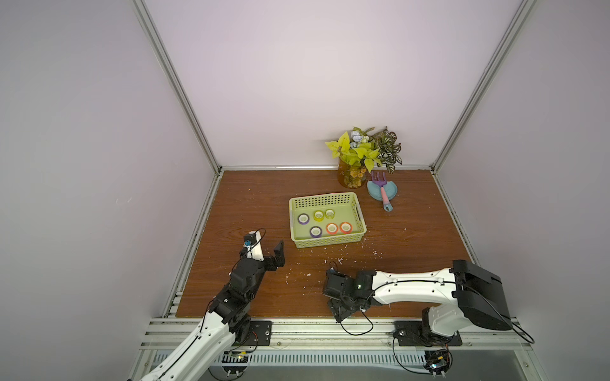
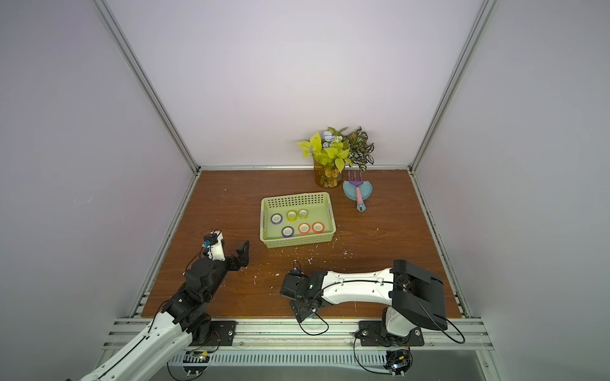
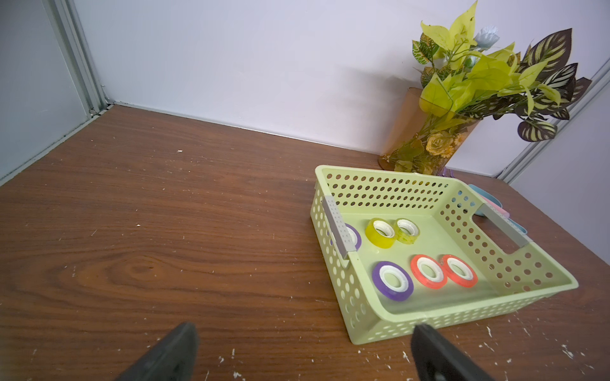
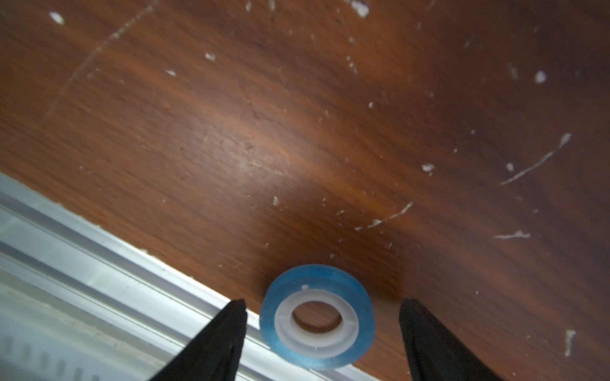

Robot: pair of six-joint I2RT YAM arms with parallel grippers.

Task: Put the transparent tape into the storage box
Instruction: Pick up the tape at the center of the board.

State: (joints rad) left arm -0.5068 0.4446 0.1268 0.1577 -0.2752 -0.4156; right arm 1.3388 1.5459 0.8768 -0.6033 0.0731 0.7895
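So the wooden table [image 1: 412, 231] is taking up the whole floor of the cell, and it's looking pretty scuffed, with white flecks all over the front half.

The light-green storage box [image 1: 326, 244] is sitting around the middle of it. Behind the box, against the back wall, a vase of fake leaves [image 1: 351, 179] is standing, and just beside that a little blue dish [image 1: 374, 194] is lying with a purple and pink toy rake [image 1: 384, 196] resting across it.

The left gripper [image 3: 305, 330] is hanging just off the box's near left corner, jaws standing wide apart with nothing between them, only bare table.

The right gripper [image 4: 323, 301] is pointing down near the front edge of the table. Its jaws are straddling the blue tape roll [image 4: 315, 275] with a gap showing on both sides, so it's not gripping yet.

Six tape rolls are lying flat inside the box: two purple [image 1: 303, 218] [image 1: 316, 232], one yellow [image 1: 318, 215], one paler yellowish [image 1: 329, 213] and two orange [image 1: 331, 228] [image 1: 345, 227].

The blue one is lying flat on the table right by the metal rail, well apart from the box.
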